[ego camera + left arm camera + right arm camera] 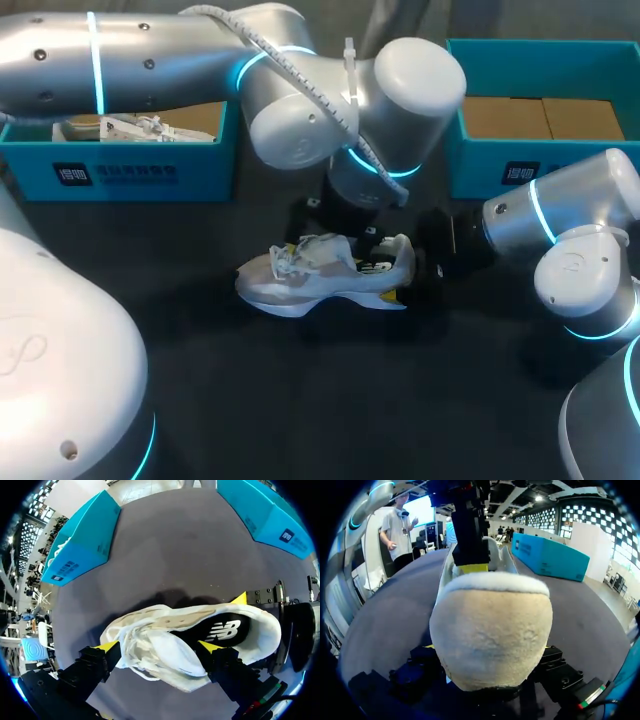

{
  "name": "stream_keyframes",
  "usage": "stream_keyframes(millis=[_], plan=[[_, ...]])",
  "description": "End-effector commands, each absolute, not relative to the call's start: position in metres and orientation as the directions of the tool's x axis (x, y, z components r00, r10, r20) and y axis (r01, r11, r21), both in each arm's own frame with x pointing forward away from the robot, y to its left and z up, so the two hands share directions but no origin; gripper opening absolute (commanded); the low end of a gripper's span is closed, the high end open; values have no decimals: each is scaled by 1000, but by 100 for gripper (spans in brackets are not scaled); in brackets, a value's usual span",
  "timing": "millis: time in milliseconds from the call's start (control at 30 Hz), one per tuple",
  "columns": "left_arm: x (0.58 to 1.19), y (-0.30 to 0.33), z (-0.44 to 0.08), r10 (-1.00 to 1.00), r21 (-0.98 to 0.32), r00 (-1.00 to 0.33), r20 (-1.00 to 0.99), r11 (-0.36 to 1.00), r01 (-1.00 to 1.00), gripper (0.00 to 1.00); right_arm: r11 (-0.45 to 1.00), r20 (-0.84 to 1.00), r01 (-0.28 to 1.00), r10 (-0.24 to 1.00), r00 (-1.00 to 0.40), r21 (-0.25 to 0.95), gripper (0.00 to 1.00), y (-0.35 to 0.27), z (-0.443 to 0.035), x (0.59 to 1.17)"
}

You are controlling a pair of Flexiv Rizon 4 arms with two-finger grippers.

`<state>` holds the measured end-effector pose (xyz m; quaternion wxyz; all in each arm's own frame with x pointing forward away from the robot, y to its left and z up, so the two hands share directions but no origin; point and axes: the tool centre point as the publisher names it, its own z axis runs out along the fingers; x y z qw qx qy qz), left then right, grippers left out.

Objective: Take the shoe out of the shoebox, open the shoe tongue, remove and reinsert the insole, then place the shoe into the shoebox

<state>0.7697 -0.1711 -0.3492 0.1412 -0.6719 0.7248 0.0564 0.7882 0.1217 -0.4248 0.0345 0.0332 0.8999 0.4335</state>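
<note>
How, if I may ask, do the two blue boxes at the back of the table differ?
The left box holds a white shoe; the right box shows only a brown cardboard floor. My left arm crosses over the left box, hiding part of it; the right box lies mostly in view. Both are blue, open and labelled in front.

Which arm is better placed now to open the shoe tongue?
Left, I think. The left gripper is right over the tongue; the right gripper holds the shoe at the heel, far from the tongue.
</note>
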Motion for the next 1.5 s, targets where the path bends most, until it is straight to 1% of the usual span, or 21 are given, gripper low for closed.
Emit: stream_keyframes(millis=[33,100,167,267,300,367,500,567,633,667,733,800,900,1000,1067,1133,1233,1367,1500], plan=[[768,-158,-338,-971,-109,-55,-233,82,-991,99,624,-34,31,91,-995,781,0,123,-426,788],[768,-157,-336,-972,-109,-53,-227,79,-991,87,624,-34,31,91,-995,781,0,123,-426,788],[769,-156,-335,-979,-100,-46,-199,66,-993,79,624,-34,31,91,-995,781,0,123,-426,788],[771,-153,-333,-984,-92,-34,-174,50,-994,71,624,-34,31,91,-995,781,0,123,-426,788],[772,-151,-333,-986,-87,-31,-162,45,-995,56,624,-34,31,91,-995,781,0,123,-426,788],[773,-149,-332,-988,-83,-20,-155,33,-996,47,624,-34,31,91,-995,781,0,123,-426,788],[777,-145,-332,-993,-55,-16,-117,22,-998,45,624,-34,31,91,-995,781,0,123,-426,788],[779,-144,-330,-997,-35,-13,-71,15,-999,40,624,-34,31,91,-995,781,0,123,-426,788],[781,-142,-328,-999,-19,-7,-41,8,-1000,31,624,-34,31,91,-995,781,0,123,-426,788],[782,-141,-328,-1000,-10,-7,-25,7,-1000,31,624,-34,31,91,-995,781,0,123,-426,788],[784,-140,-326,-1000,0,-5,-5,5,-1000,27,624,-34,31,91,-995,781,0,123,-426,788],[785,-139,-326,-1000,11,-8,13,8,-1000,26,624,-34,31,91,-995,781,0,123,-426,788],[786,-138,-325,-1000,14,-8,21,8,-1000,20,624,-34,31,91,-995,781,0,123,-426,788],[788,-137,-324,-999,29,-19,43,20,-999,10,624,-34,31,91,-995,781,0,123,-426,788],[789,-137,-324,-999,33,-23,49,24,-999,7,624,-34,31,91,-995,781,0,123,-426,788],[791,-138,-325,-998,36,-30,55,32,-999,0,624,-34,31,91,-995,781,0,123,-426,788],[793,-139,-325,-996,47,-50,75,54,-997,0,624,-34,31,91,-995,781,0,123,-426,788],[795,-136,-322,-977,62,-128,171,140,-988,0,624,-34,31,91,-995,781,0,123,-426,788],[798,-130,-324,-965,82,-181,192,199,-977,0,624,-34,31,91,-995,781,0,123,-426,788]])
